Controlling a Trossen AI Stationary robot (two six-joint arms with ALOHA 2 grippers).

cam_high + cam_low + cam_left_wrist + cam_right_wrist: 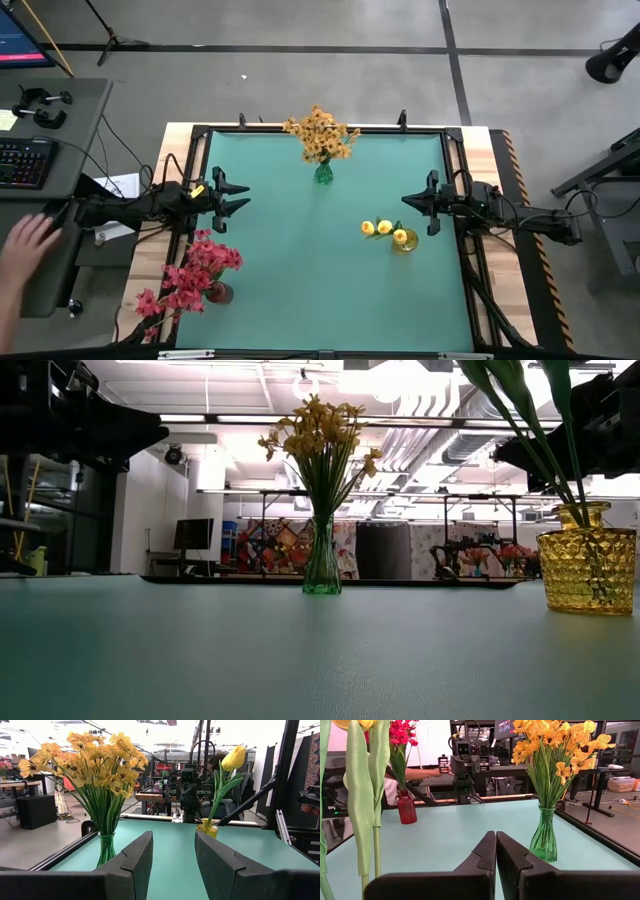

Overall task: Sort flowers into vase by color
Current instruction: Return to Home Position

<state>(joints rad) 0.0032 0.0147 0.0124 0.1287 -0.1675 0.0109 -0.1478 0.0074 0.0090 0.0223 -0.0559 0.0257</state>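
High view, hands: left hand (243,197) at the left edge of the counter (330,290), right hand (405,201) at its right edge, both pointing inward, clear of the flowers
High view, flowers: orange-yellow sprays (320,135) in a green vase (323,173), far middle; yellow tulips (383,228) in a yellow vase (404,241) right of centre, near the right hand; red-pink flowers (200,268) in a red vase (220,293), near left; all three bunches show together here
High view, off the counter: a person's hand (30,240) at left, near a keyboard (25,160)
Low view: green vase upright mid-counter, yellow vase at right with its faceted glass plain to see; tulip stems run up out of frame
Left wrist view: left hand partly open, nothing between its fingers; sprays and a tulip beyond, right arm (187,790) facing from across
Right wrist view: right hand's fingers pressed together, holding nothing; green vase just beside, red vase far across, a person's arm (422,771) behind it
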